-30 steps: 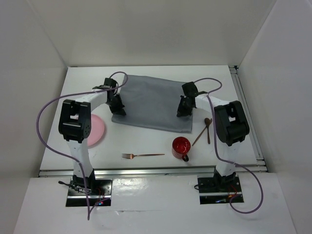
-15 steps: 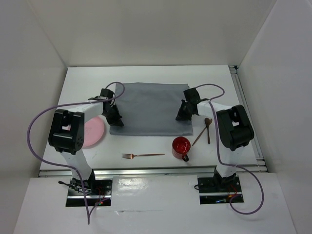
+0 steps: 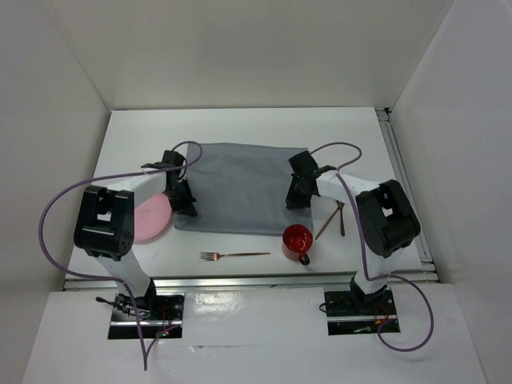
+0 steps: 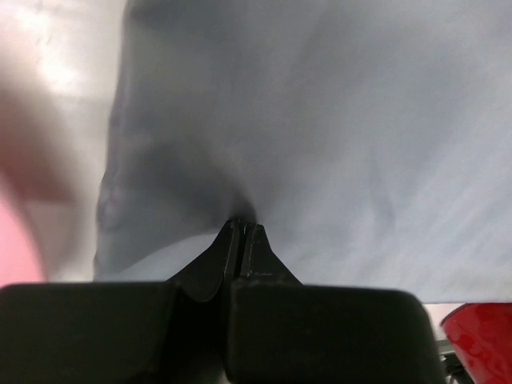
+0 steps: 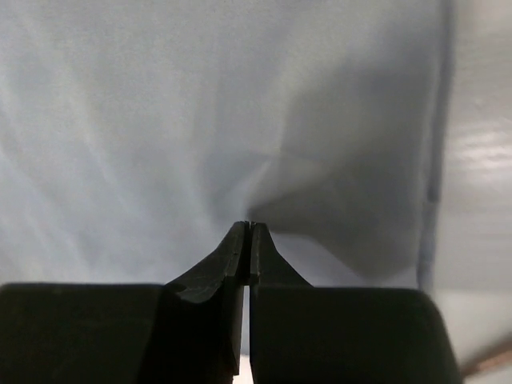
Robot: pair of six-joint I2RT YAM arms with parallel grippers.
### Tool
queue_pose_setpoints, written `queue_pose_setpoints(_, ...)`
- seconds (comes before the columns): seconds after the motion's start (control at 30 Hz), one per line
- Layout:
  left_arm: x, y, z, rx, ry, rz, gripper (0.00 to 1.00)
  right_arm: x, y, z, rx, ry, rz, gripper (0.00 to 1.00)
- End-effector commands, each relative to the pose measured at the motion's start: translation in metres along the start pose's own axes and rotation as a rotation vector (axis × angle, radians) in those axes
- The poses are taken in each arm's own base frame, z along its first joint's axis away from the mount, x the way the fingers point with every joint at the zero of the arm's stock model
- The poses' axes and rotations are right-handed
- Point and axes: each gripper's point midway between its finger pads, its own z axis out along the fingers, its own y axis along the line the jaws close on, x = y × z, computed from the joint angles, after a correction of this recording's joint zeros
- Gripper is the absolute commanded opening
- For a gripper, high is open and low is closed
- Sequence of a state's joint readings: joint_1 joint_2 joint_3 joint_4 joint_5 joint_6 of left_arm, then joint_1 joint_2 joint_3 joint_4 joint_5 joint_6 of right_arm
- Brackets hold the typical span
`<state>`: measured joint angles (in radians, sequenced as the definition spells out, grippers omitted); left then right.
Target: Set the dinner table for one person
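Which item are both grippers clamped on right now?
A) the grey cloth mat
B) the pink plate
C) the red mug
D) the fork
A: in the wrist views the left gripper and the right gripper are each shut on a puckered fold of the grey cloth mat. The fork, red mug and pink plate are in neither grip.

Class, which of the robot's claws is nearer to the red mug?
Right. The right claw pinches the grey cloth just beyond the red mug. The left claw pinches the cloth's opposite side, far off to the mug's left.
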<state>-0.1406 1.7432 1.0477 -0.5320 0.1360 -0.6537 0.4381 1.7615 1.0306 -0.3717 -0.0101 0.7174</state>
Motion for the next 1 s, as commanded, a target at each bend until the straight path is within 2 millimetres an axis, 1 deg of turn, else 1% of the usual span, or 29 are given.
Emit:
queue_pose_setpoints(0.0,-0.004,0.001,-0.029,-0.025,-0.041,0.036,0.0,-0.024,0.012,-0.042,0.028,-0.074,-0.032,0.04)
queue_pose_setpoints(0.03,-0.007,-0.002,-0.035,-0.017,-0.055,0.038,0.0,-0.043,0.028,-0.056,-0.008,-0.126,-0.03,0.09)
queue_pose_setpoints(0.07,-0.006,-0.002,-0.038,-0.016,-0.056,0.039,0.0,-0.052,0.037,-0.07,-0.036,-0.158,-0.043,0.14)
queue_pose_setpoints(0.1,-0.009,-0.003,-0.046,-0.017,-0.077,0.041,0.0,-0.06,0.041,-0.078,-0.043,-0.182,-0.051,0.28)
queue_pose_setpoints(0.13,-0.008,0.0,-0.046,-0.03,-0.073,0.039,0.0,-0.067,0.047,-0.086,-0.062,-0.205,-0.061,0.33)
queue_pose_setpoints(0.17,-0.01,-0.003,-0.052,-0.023,-0.085,0.041,0.0,-0.076,0.056,-0.1,-0.093,-0.239,-0.059,0.36)
queue_pose_setpoints(0.2,-0.014,-0.003,-0.054,-0.026,-0.098,0.051,0.0,-0.073,0.058,-0.1,-0.096,-0.237,-0.081,0.36)
queue_pose_setpoints(0.23,-0.016,-0.007,-0.063,-0.014,-0.116,0.054,0.0,-0.075,0.06,-0.105,-0.106,-0.248,-0.08,0.36)
queue_pose_setpoints(0.27,-0.015,-0.004,-0.066,-0.025,-0.122,0.053,0.0,-0.078,0.063,-0.11,-0.12,-0.266,-0.093,0.36)
queue_pose_setpoints(0.3,-0.019,-0.007,-0.069,-0.019,-0.132,0.055,0.0,-0.074,0.06,-0.106,-0.121,-0.253,-0.094,0.36)
queue_pose_setpoints(0.33,-0.018,-0.005,-0.073,-0.028,-0.14,0.054,0.0,-0.066,0.053,-0.099,-0.102,-0.233,-0.096,0.32)
queue_pose_setpoints(0.37,-0.023,-0.009,-0.079,-0.016,-0.16,0.057,0.0,-0.063,0.048,-0.095,-0.084,-0.228,-0.095,0.3)
queue_pose_setpoints(0.4,-0.025,-0.009,-0.081,-0.022,-0.168,0.057,0.0,-0.06,0.042,-0.091,-0.066,-0.222,-0.095,0.29)
queue_pose_setpoints(0.43,-0.028,-0.005,-0.082,-0.034,-0.178,0.038,0.0,-0.053,0.035,-0.084,-0.047,-0.2,-0.097,0.27)
queue_pose_setpoints(0.47,-0.029,-0.005,-0.082,-0.035,-0.178,0.038,0.0,-0.045,0.02,-0.073,-0.011,-0.17,-0.078,0.24)
queue_pose_setpoints(0.5,-0.029,-0.005,-0.082,-0.035,-0.178,0.038,0.0,-0.043,0.018,-0.069,-0.009,-0.167,-0.078,0.24)
queue_pose_setpoints(0.57,-0.024,-0.004,-0.075,-0.035,-0.149,0.036,0.0,-0.039,0.002,-0.056,0.021,-0.138,-0.057,0.23)
queue_pose_setpoints(0.6,-0.023,-0.006,-0.072,-0.025,-0.139,0.037,0.0,-0.035,-0.002,-0.047,0.036,-0.12,-0.057,0.23)
queue_pose_setpoints(0.63,-0.02,-0.004,-0.069,-0.031,-0.129,0.035,0.0,-0.04,-0.007,-0.042,0.039,-0.121,-0.036,0.23)
queue_pose_setpoints(0.67,-0.016,-0.001,-0.066,-0.038,-0.118,0.024,0.0,-0.036,-0.012,-0.033,0.06,-0.096,-0.048,0.23)
queue_pose_setpoints(0.7,-0.016,-0.001,-0.066,-0.038,-0.118,0.024,0.0,-0.038,-0.015,-0.029,0.06,-0.092,-0.036,0.19)
queue_pose_setpoints(0.83,-0.013,0.021,-0.063,-0.072,-0.111,-0.069,0.0,-0.037,-0.029,-0.008,0.096,-0.062,-0.042,0.18)
queue_pose_setpoints(0.87,-0.009,0.033,-0.061,-0.087,-0.099,-0.104,0.0,-0.04,-0.031,-0.005,0.102,-0.062,-0.034,0.16)
queue_pose_setpoints(0.9,-0.007,0.038,-0.059,-0.096,-0.091,-0.118,0.05,-0.039,-0.032,0.002,0.107,-0.055,-0.034,0.16)
queue_pose_setpoints(0.93,-0.006,0.042,-0.061,-0.096,-0.097,-0.14,0.1,-0.043,-0.031,0.004,0.108,-0.068,-0.043,0.16)
queue_pose_setpoints(0.97,-0.003,0.046,-0.063,-0.089,-0.098,-0.152,0.16,-0.044,-0.035,0.007,0.111,-0.057,-0.031,0.16)
